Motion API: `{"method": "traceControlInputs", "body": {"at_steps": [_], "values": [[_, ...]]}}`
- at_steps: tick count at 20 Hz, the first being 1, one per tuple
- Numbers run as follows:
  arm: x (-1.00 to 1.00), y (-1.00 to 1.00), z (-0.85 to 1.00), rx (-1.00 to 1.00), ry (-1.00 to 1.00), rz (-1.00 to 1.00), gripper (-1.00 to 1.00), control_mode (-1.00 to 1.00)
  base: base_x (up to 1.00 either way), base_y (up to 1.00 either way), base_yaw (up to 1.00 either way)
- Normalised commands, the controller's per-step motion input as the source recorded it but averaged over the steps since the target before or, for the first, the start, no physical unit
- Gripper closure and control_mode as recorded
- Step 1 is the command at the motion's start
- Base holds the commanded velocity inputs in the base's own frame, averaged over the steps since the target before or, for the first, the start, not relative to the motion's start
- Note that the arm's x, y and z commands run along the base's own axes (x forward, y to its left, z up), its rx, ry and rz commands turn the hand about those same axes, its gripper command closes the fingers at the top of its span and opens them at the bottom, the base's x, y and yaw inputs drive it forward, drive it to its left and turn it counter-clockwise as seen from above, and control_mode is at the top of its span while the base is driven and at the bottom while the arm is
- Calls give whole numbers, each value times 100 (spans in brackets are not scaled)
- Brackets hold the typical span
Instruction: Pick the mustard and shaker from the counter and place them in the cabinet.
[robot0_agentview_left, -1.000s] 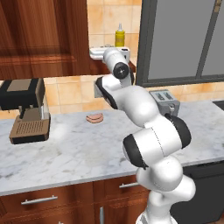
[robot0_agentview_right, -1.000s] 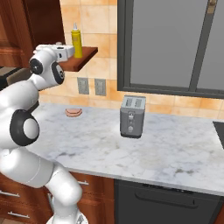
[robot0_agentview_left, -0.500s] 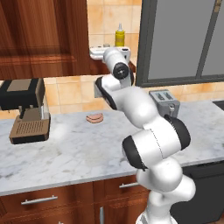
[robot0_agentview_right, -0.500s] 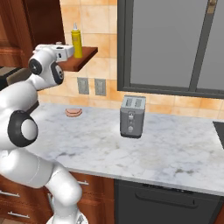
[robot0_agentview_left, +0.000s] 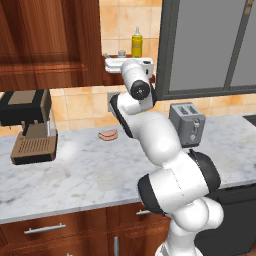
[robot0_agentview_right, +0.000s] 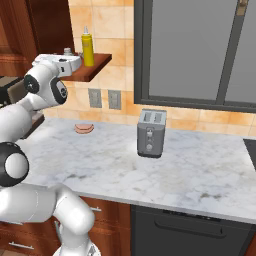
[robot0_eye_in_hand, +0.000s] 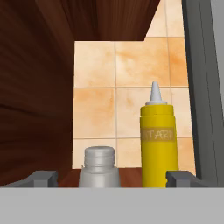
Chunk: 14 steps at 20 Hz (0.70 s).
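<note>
hand view puts us level with the cabinet shelf: the shaker stands upright between our spread fingertips, touching neither, so the gripper is released and grasps nothing. just beside the shaker stands the mustard, upright against the tan tiled wall. from the left base view we see our hand at the shelf edge, the mustard behind it; below, on the counter, lie a pink food piece, a toaster and a coffee machine.
</note>
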Motion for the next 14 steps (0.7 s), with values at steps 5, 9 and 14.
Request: {"method": "traceControlInputs", "body": {"at_steps": [5,9,14], "values": [[-94,-34,5,0,0,0,-100,-100,0,0,0],[-100,-48,-8,0,-2,0,-100,-100,0,0,0],[-100,-54,-45,0,-2,1,-100,-100,0,0,0]]}}
